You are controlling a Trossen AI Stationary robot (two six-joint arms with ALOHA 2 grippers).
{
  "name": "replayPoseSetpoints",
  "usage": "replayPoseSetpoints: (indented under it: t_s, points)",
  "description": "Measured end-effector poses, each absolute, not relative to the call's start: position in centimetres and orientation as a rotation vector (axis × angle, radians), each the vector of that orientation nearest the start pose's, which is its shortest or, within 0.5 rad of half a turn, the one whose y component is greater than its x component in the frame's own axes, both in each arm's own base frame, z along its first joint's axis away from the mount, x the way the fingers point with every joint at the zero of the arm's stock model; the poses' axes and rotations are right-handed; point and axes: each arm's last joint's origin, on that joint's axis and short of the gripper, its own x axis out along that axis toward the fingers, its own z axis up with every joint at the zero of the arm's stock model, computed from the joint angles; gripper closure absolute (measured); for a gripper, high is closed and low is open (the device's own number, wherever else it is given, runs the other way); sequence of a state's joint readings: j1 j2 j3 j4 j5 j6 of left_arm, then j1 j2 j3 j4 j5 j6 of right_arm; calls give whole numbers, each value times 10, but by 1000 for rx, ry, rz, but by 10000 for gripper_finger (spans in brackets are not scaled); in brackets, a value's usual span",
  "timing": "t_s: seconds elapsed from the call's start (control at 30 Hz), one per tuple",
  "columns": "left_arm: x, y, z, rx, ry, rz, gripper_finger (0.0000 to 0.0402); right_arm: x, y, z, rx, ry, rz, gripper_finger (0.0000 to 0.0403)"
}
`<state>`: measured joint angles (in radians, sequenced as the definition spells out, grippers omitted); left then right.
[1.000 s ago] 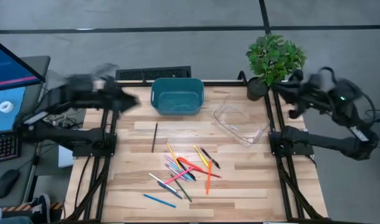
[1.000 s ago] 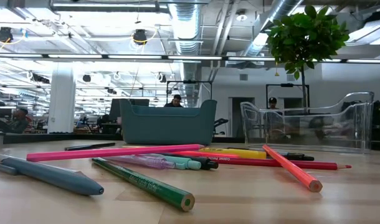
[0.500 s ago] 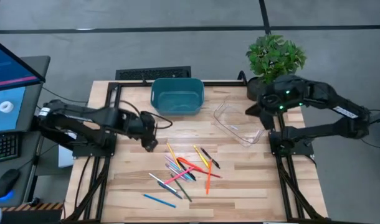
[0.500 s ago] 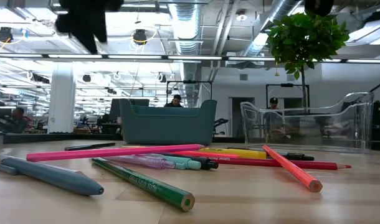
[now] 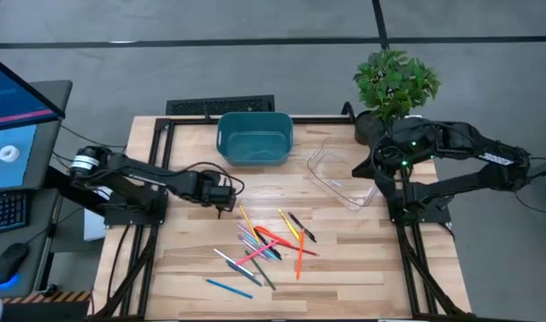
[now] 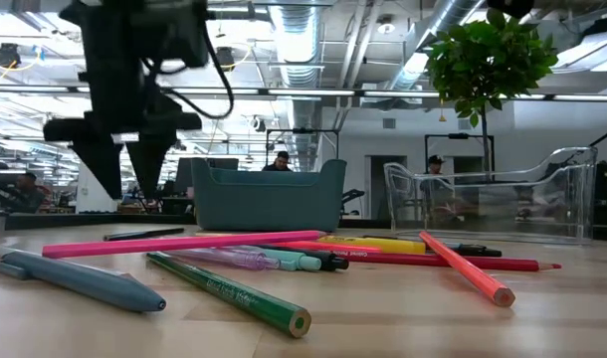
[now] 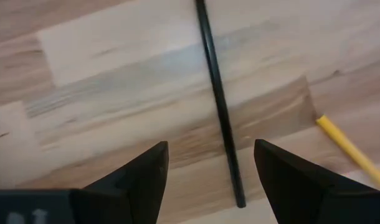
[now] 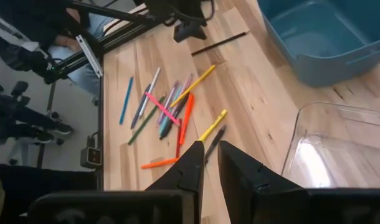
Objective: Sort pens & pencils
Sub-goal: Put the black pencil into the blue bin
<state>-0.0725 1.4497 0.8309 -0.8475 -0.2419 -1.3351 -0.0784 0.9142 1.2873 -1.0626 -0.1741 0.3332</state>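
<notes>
High view first: we see the pale wood-plank table [image 5: 362, 259] carrying a loose heap of pens & pencils [image 5: 266, 243], thin straight sticks in pink, orange, yellow, blue and grey, lying crossed over one another in front of the teal plastic bin [image 5: 254, 138]. One slim black pencil [image 7: 218, 106] lies apart from the heap, nearer the bin, matte and round against the grain. Our left gripper [image 5: 221, 193] hangs just above that black pencil, its two dark wedge-shaped fingers [image 7: 135, 180] spread wide on either side of it, not touching it. A yellow pencil [image 7: 349, 148] pokes in beside it. To the right of the bin sits the clear plastic tray [image 5: 340, 176], glossy with rounded walls. Our right gripper [image 5: 380, 159] waits over the tray's right edge, fingers pinched nearly together on nothing. A leafy potted plant [image 5: 395, 82] stands behind the tray.
</notes>
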Motion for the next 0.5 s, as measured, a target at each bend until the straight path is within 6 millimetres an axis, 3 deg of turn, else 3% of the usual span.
replayPoseSetpoints:
  t_s: [0.27,0.5]
  points:
    - [250,-5,164,-909,1087,1007,173,139,-6,396,416,700,-23,333]
    - [255,4,142,-905,1217,1020,175,139,-6,396,417,703,-21,333]
